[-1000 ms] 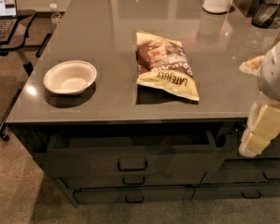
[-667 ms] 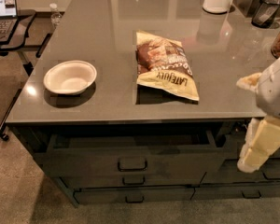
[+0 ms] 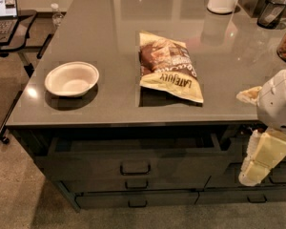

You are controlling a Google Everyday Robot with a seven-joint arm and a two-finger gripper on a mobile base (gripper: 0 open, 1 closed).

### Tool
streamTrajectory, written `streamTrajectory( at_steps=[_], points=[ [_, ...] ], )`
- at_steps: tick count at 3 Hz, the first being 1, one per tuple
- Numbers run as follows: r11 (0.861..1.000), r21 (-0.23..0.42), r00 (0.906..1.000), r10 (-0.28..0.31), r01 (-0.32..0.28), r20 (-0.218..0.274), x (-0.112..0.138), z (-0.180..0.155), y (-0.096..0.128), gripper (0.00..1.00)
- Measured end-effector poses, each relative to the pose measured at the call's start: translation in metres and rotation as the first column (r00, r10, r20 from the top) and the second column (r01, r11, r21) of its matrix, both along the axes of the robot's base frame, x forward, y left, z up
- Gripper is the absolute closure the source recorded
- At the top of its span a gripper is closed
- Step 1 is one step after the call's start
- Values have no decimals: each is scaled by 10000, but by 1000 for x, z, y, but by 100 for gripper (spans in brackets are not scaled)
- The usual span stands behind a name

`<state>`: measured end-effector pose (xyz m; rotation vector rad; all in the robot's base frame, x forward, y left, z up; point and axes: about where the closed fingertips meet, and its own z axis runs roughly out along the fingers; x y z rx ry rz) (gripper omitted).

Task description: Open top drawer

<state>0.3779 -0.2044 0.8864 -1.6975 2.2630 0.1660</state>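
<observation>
The hand [image 3: 251,173] hangs at the right edge of the view, below the front lip of the grey surface [image 3: 109,46], its cream casing slanting down and to the left in front of the shorter right-hand drawers [image 3: 271,179]; it is wide open. It touches nothing visible and sits well to the right of the top drawer [image 3: 86,165]. That wide drawer stands partly out from under the surface, showing a dark strip of interior behind its front, with its small loop pull [image 3: 135,168] at centre. Two slimmer drawers [image 3: 100,200] lie beneath it. On the surface, a white bowl [image 3: 71,78] rests left and a snack bag [image 3: 169,66] lies near the middle.
</observation>
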Motion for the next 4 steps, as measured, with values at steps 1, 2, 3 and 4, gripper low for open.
streamTrajectory(
  at_steps=[1,2,3,4],
  points=[
    [9985,352,9991,-421,420,27,-13,-24,10,0],
    [9985,353,9991,-421,419,26,-13,-25,10,0],
    [9962,731,9983,-453,479,-376,-21,-54,21,0],
    [9901,1300,9949,-410,528,-919,-25,-113,44,0]
  ],
)
